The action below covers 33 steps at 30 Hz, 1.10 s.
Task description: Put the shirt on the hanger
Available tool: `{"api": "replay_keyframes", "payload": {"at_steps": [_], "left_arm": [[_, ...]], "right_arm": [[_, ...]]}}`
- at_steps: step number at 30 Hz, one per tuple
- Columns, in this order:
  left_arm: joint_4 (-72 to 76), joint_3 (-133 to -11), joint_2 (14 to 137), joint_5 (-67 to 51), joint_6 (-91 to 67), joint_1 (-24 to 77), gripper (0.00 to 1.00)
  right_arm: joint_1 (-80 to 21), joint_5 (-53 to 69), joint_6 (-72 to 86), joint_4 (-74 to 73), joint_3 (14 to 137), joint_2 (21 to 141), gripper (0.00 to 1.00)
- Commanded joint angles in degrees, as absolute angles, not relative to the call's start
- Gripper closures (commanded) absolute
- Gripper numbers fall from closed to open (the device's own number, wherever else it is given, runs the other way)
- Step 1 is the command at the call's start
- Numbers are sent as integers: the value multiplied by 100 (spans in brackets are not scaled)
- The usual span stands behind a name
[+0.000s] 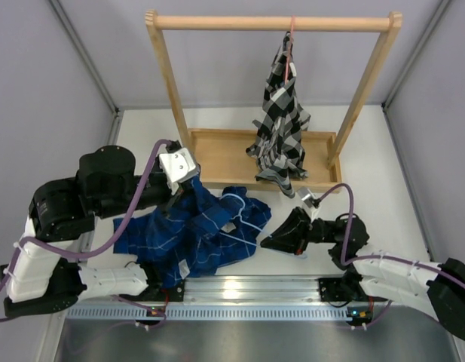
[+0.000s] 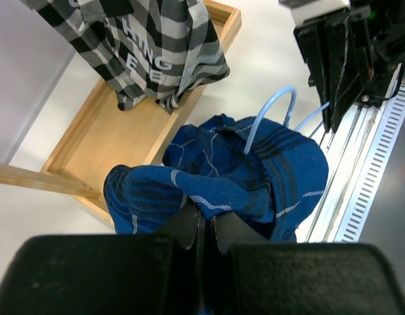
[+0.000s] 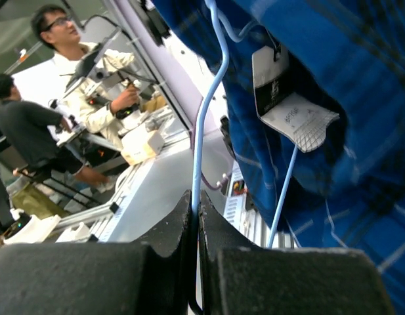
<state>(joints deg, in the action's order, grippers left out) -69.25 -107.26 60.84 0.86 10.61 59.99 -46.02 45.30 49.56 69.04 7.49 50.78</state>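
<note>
The dark blue plaid shirt [image 1: 206, 230] lies bunched on the table in front of the rack. The light-blue wire hanger [image 1: 243, 217] lies partly inside it, its shoulder end sticking out at the right. My left gripper [image 1: 188, 181] is shut on a fold of the shirt [image 2: 255, 170], lifting its upper left part; the fingers [image 2: 186, 226] pinch the cloth. My right gripper [image 1: 267, 243] is shut on the hanger wire [image 3: 205, 118] at the shirt's right edge. The shirt [image 3: 346, 59] and its white label [image 3: 291, 108] hang just beyond the right fingers [image 3: 172, 230].
A wooden rack [image 1: 270, 23] with a tray base [image 1: 224, 154] stands behind. A black-and-white checked shirt [image 1: 281, 128] hangs from it on a pink hanger [image 1: 292, 29]. An aluminium rail [image 1: 247, 290] runs along the near edge. Grey walls close both sides.
</note>
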Motion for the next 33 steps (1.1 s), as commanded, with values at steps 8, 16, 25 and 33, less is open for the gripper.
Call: {"api": "replay_keyframes", "payload": {"at_steps": [8, 16, 25, 33], "left_arm": [[-7058, -10336, 5713, 799, 668, 6003, 100], [-7058, -10310, 5880, 817, 694, 5994, 100], [-7049, -10108, 5651, 1563, 624, 5994, 63], [-7040, -10545, 5924, 2961, 492, 5994, 2]], "right_arm": [[-4729, 4782, 4984, 9730, 1626, 4641, 100], [-4807, 4851, 4983, 9782, 2126, 5036, 100], [-4940, 4519, 4624, 9082, 2505, 4555, 100], [-4948, 4123, 4228, 8490, 2461, 4377, 100]]}}
